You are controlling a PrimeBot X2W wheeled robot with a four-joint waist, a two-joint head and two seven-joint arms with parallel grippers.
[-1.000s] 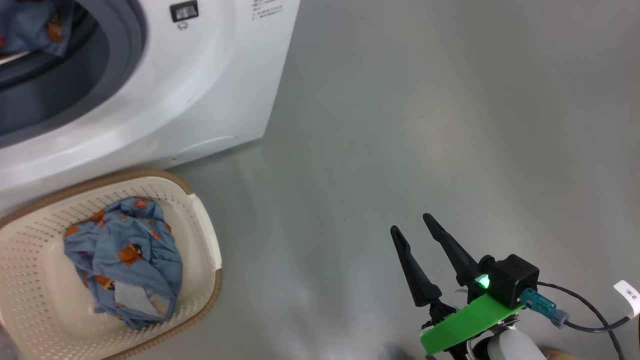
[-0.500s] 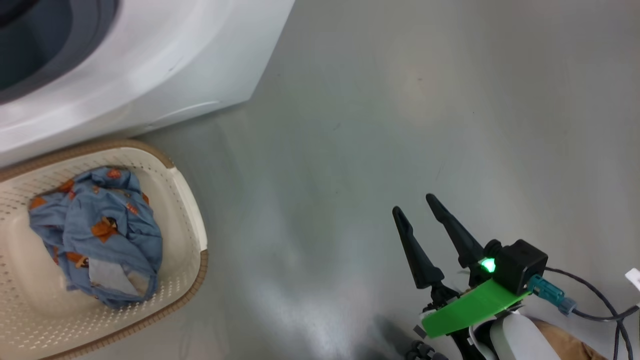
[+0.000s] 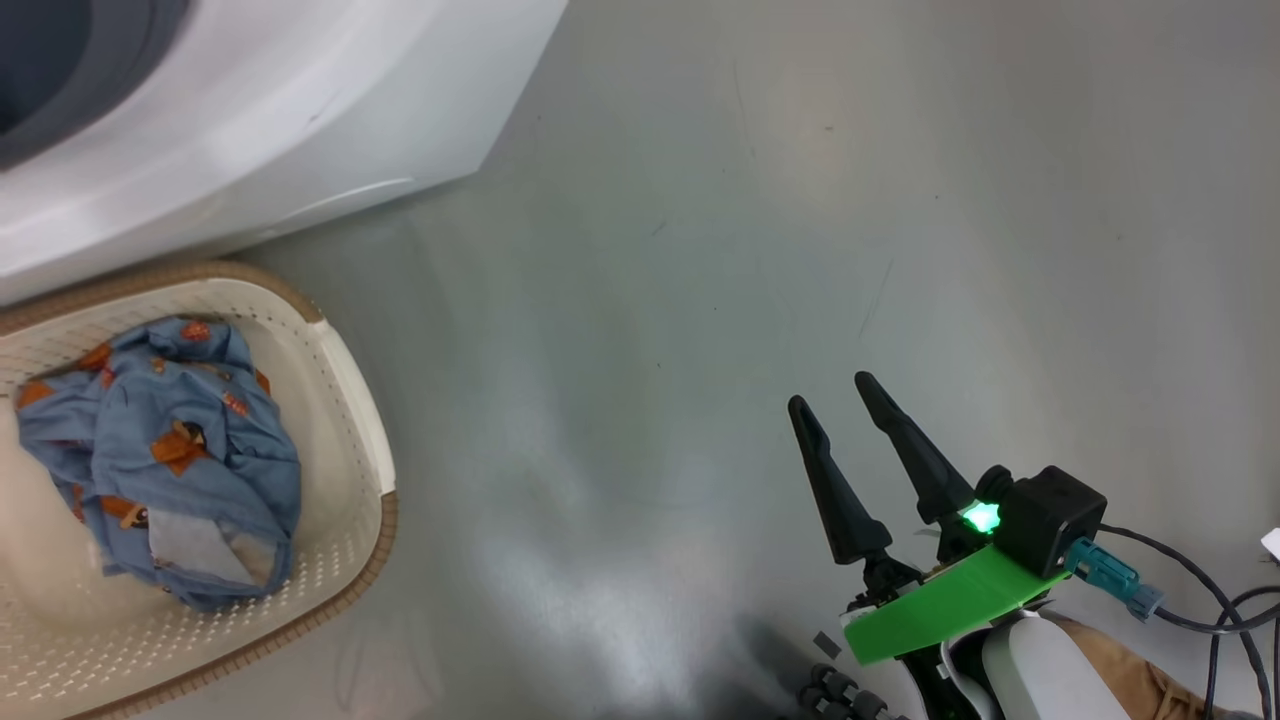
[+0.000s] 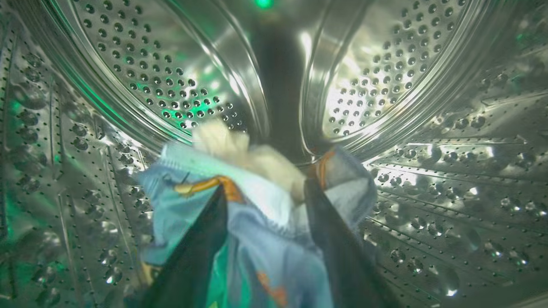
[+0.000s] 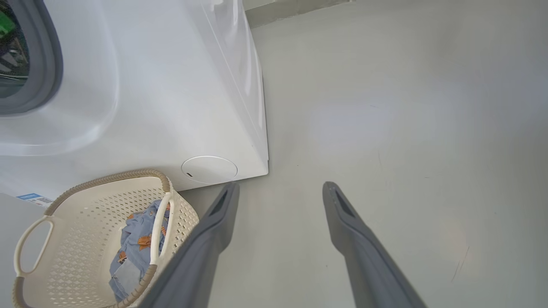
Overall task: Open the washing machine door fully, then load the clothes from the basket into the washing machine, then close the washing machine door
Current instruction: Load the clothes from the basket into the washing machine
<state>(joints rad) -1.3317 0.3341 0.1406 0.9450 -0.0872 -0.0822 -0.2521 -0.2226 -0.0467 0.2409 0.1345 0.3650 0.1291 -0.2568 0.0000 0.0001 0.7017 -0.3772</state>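
Observation:
My left gripper (image 4: 264,186) is deep inside the washing machine's perforated steel drum (image 4: 128,64). Its dark fingers stand apart, open. A light blue garment (image 4: 257,239) with orange print and a white patch lies loose and blurred between and beyond them. More of the clothes (image 3: 170,450) (image 5: 137,239) lie crumpled in the cream basket (image 3: 345,400) (image 5: 85,205), which stands on the floor against the white washing machine (image 3: 250,120) (image 5: 150,85). My right gripper (image 3: 832,393) (image 5: 281,185) hangs open and empty over bare floor, well right of the basket. The washing machine door is out of view.
The grey rubber seal (image 3: 60,110) (image 5: 43,64) rings the drum mouth. A round cover (image 5: 209,170) and a blue label (image 5: 32,198) sit low on the machine's front. Grey floor (image 3: 800,200) stretches to the right. Cables (image 3: 1200,610) trail from my right wrist.
The head camera has moved, so machine and basket slid up and left in the picture and the drum mouth with its blue cloth left it. The right gripper stays open.

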